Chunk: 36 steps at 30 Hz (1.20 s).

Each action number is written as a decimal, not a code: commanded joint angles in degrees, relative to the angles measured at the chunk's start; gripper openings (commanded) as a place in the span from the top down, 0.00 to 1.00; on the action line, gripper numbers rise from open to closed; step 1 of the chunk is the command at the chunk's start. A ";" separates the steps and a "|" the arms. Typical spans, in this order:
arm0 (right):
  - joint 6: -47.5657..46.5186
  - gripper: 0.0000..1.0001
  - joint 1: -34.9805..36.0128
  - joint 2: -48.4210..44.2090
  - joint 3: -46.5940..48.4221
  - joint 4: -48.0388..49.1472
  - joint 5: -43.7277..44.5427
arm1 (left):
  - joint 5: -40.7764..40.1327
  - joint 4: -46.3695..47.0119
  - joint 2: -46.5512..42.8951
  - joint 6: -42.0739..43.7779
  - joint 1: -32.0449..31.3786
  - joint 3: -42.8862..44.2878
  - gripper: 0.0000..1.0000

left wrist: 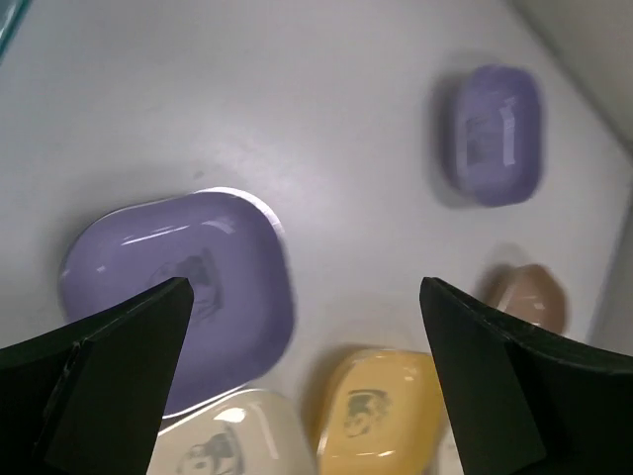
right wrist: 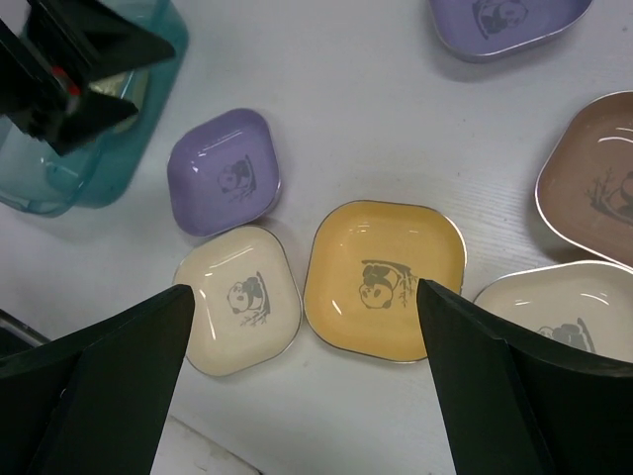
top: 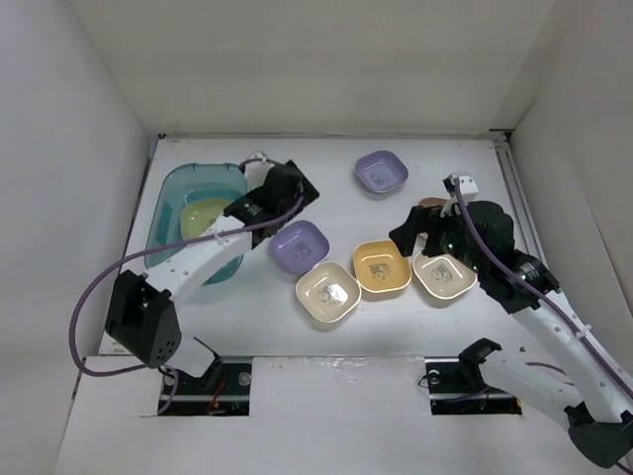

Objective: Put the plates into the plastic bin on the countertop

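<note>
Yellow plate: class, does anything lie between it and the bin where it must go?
Yes. In the top view the nearer purple plate lies straight between the yellow plate and the bin, and the left arm stretches over the bin's right side. Lifted, the plate could probably clear the purple one.

The white left arm (top: 203,255) stretches toward the upper right, its black left gripper (top: 287,193) spread wide. The white right arm (top: 539,307) bends at centre-right, its black right gripper (top: 420,226) equally wide apart.
</note>
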 commanded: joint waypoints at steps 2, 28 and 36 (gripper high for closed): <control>0.73 0.00 -0.16 -1.88 -0.35 3.76 -0.82 | 0.83 -1.14 -2.66 -4.08 1.43 -9.60 0.00; 0.20 0.00 -0.68 -2.42 -0.96 3.67 -2.05 | -8.57 -4.39 6.11 -20.44 -5.34 -20.77 0.34; 0.20 0.00 -0.68 -2.42 -0.96 3.58 -1.44 | -6.73 -0.52 12.28 -18.34 -2.88 -18.14 1.00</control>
